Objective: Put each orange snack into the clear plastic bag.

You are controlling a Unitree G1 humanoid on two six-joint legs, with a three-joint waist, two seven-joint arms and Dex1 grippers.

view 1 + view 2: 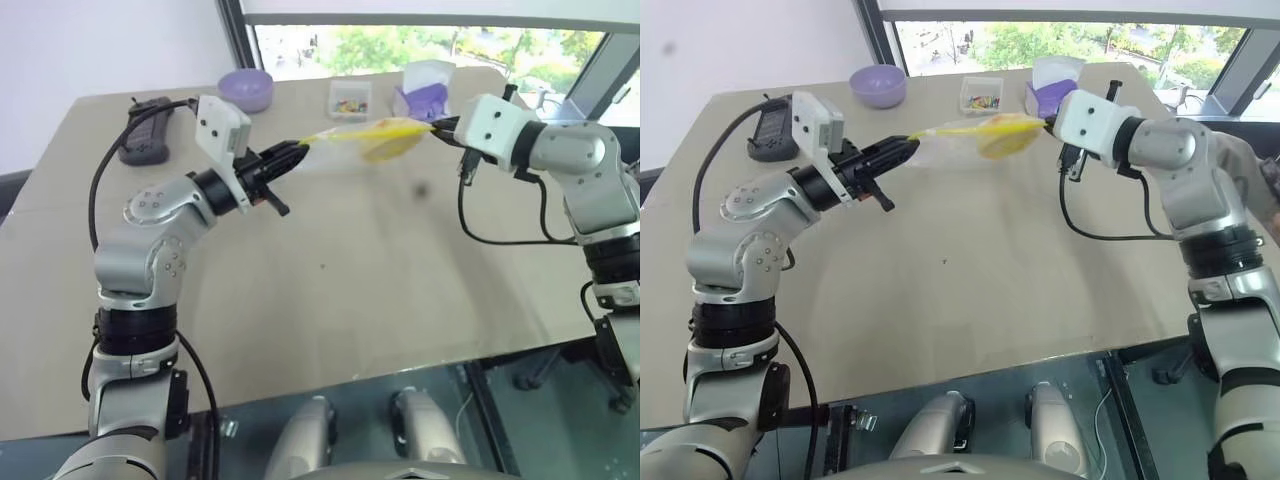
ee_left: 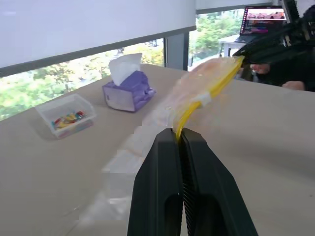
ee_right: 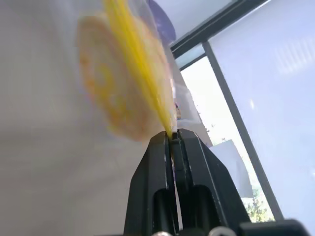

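Head views: bag (image 1: 350, 140) hangs above the table (image 1: 350, 290), stretched between left gripper (image 1: 300, 152) and right gripper (image 1: 440, 127); snack (image 1: 392, 143) inside, near the right gripper.
Left wrist: fingers (image 2: 162, 167) pinched together on the bag's yellow strip.
Right wrist: fingers (image 3: 192, 162) clamped on the strip; snack just beyond.

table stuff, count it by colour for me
purple: 2, bowl and tissue box
yellow-orange: 1, snack
clear: 2, bag and candy box
black: 1, device
total: 6
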